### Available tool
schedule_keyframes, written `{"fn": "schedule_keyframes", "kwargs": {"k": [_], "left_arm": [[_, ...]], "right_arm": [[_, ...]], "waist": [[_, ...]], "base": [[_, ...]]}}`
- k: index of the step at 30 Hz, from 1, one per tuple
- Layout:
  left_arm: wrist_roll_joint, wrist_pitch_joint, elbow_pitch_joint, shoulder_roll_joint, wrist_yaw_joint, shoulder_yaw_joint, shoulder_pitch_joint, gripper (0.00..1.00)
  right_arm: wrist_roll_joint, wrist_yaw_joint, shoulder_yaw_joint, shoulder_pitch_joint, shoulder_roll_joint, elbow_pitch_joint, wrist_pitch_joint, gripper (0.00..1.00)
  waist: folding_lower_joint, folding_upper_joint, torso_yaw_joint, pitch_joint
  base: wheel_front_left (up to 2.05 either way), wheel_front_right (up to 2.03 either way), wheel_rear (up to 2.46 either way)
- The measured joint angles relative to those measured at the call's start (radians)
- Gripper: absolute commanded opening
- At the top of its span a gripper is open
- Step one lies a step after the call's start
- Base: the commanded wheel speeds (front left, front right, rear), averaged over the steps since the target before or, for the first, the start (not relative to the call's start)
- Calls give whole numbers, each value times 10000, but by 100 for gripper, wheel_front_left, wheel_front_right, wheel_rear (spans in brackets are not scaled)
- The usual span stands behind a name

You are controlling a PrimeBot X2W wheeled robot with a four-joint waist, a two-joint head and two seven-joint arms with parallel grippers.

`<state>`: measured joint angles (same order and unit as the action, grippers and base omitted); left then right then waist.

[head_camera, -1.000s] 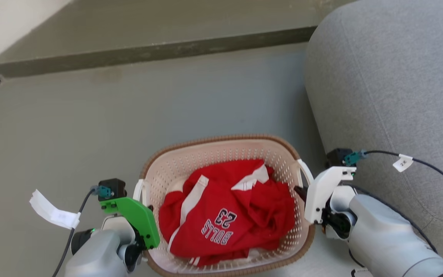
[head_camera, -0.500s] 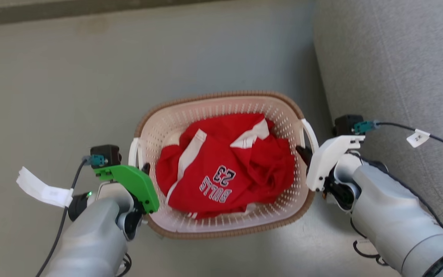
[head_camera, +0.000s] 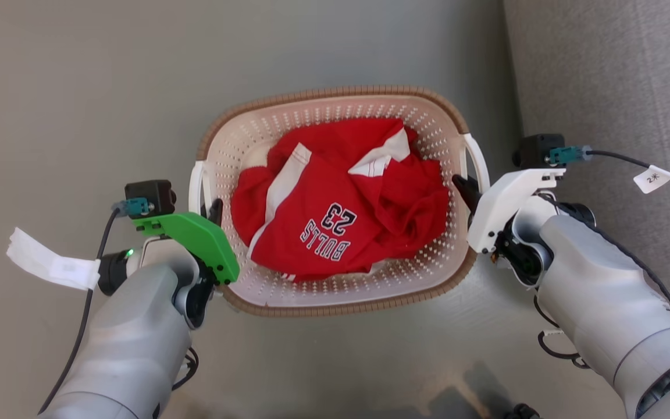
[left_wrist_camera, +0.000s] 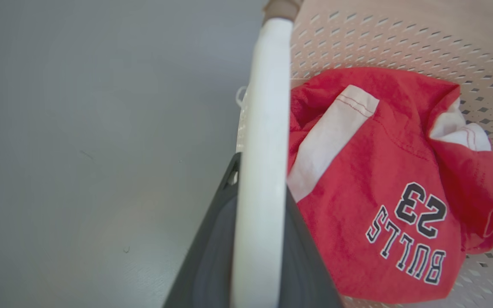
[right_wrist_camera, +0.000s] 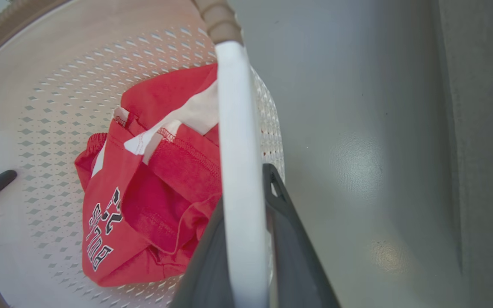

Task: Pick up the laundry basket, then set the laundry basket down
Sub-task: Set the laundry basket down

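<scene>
The laundry basket (head_camera: pixel 242 145) is cream with perforated walls and a brown woven-look rim. A crumpled red jersey (head_camera: pixel 341 198) lies inside it. My left gripper (head_camera: pixel 214 210) is shut on the white left handle (head_camera: pixel 196 186). In the left wrist view its dark fingers (left_wrist_camera: pixel 212 248) clamp that handle (left_wrist_camera: pixel 263 128) from both sides. My right gripper (head_camera: pixel 464 187) is shut on the white right handle (head_camera: pixel 479 160); the right wrist view shows the handle (right_wrist_camera: pixel 236 149) pinched between its fingers (right_wrist_camera: pixel 289 239). The basket hangs level between both arms, seemingly off the grey floor (head_camera: pixel 79 87).
A grey upholstered sofa (head_camera: pixel 602 87) stands close on the right, just beyond my right arm. A white paper tag (head_camera: pixel 44 265) dangles from the left wrist cable. Open floor lies to the left and ahead of the basket.
The head camera has tilted down, so the step at the back has left the picture. The basket now looks larger and nearer, still gripped by both handles.
</scene>
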<state>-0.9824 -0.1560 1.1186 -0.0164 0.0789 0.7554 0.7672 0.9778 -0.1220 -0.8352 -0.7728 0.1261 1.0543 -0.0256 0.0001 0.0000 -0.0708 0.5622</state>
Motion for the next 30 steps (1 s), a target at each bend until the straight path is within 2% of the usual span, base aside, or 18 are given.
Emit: {"fn": "schedule_keyframes", "kwargs": {"k": [30], "left_arm": [[-77, -754, 23, -17, 0, -73, 1481, 0]], "right_arm": [[2, -6, -17, -1227, 56, -2, -1344, 0]], "waist": [[1, 0, 155, 2729]], "base": [[0, 0, 0]]}}
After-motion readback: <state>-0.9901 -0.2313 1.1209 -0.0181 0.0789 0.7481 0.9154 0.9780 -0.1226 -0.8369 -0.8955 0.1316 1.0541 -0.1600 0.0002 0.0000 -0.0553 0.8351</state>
